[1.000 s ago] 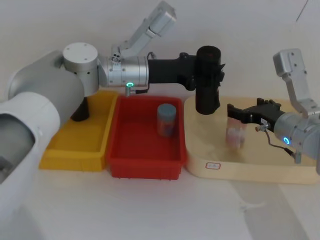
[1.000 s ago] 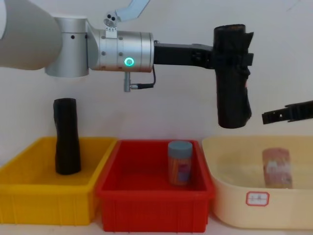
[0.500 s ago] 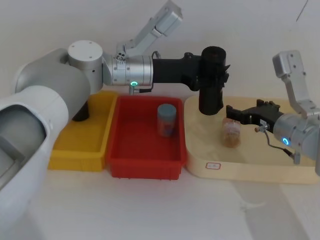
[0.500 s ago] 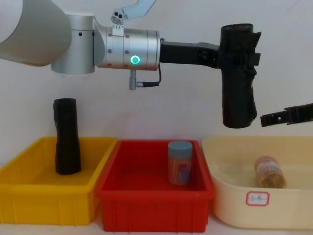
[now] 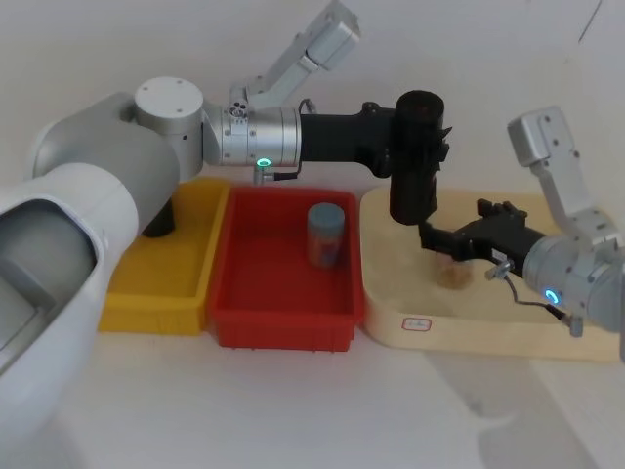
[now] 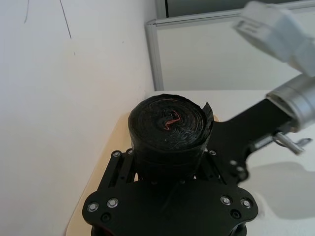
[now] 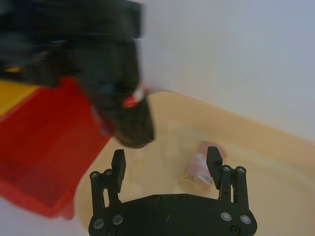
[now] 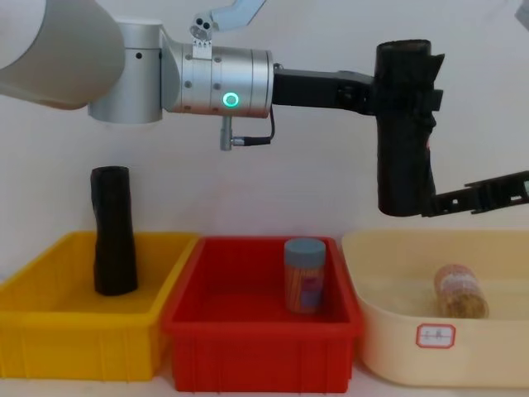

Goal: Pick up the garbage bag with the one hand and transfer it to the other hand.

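The garbage bag (image 5: pixel 417 156) (image 8: pixel 405 132) (image 6: pixel 170 123) is a black roll hanging upright in the air over the left end of the cream tray (image 5: pixel 469 327). My left gripper (image 5: pixel 402 147) (image 8: pixel 376 95), on the arm with the green ring light, is shut on the roll's upper half. My right gripper (image 5: pixel 427 237) (image 8: pixel 430 207) (image 7: pixel 166 160), on the blue-lit arm, is open and level with the roll's lower end (image 7: pixel 130 130). That end hangs just ahead of its fingertips, nearer one finger, and is not between them.
A second black roll (image 5: pixel 156 220) (image 8: pixel 113 231) stands in the yellow bin (image 8: pixel 50 331). A blue-lidded can (image 5: pixel 324 234) (image 8: pixel 304 275) stands in the red bin (image 5: pixel 283 327). A small jar (image 5: pixel 452 272) (image 8: pixel 459 291) lies in the cream tray under the right gripper.
The right gripper has moved left to the roll's lower end. The jar in the cream tray went from upright and blurred to lying on its side. The left arm shifted slightly right.
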Robot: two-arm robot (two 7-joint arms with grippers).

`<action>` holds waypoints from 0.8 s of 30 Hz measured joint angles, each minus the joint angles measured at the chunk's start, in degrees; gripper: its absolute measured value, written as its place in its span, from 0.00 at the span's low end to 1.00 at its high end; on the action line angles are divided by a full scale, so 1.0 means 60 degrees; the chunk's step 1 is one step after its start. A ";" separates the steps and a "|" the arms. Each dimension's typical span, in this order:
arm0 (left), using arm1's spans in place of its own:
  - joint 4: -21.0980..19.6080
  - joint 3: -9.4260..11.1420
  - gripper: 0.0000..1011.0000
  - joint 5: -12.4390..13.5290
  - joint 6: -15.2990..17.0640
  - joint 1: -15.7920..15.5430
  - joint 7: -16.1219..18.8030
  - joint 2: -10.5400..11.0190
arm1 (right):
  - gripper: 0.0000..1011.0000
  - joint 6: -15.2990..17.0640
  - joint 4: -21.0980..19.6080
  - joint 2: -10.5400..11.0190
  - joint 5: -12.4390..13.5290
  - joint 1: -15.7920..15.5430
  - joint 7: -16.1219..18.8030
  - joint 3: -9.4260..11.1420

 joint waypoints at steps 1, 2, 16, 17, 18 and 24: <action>0.0000 0.0000 0.44 0.0000 0.0000 0.0000 0.0000 0.0000 | 0.99 0.0000 0.0000 0.0000 0.0000 0.0000 0.0000 0.0000; 0.0014 0.0004 0.44 -0.0007 -0.0008 -0.0004 -0.0004 -0.0007 | 0.99 -0.0020 -0.0165 0.0070 -0.0009 -0.0088 0.0091 -0.0052; 0.0100 0.0034 0.44 -0.0029 -0.0036 -0.0038 -0.0028 -0.0047 | 0.99 -0.0585 -0.1428 0.0508 0.0262 -0.0838 0.0917 -0.0252; 0.0102 0.0034 0.44 -0.0030 -0.0036 -0.0039 -0.0029 -0.0048 | 0.99 -0.0611 -0.1463 0.0506 0.0272 -0.0862 0.0918 -0.0249; 0.0104 0.0035 0.44 -0.0031 -0.0038 -0.0040 -0.0030 -0.0049 | 0.99 -0.0635 -0.1479 0.0503 0.0278 -0.0873 0.0917 -0.0246; 0.0115 0.0041 0.44 -0.0036 -0.0045 -0.0045 -0.0035 -0.0053 | 0.99 -0.0777 -0.1592 0.0365 0.0289 -0.0958 0.0707 -0.0213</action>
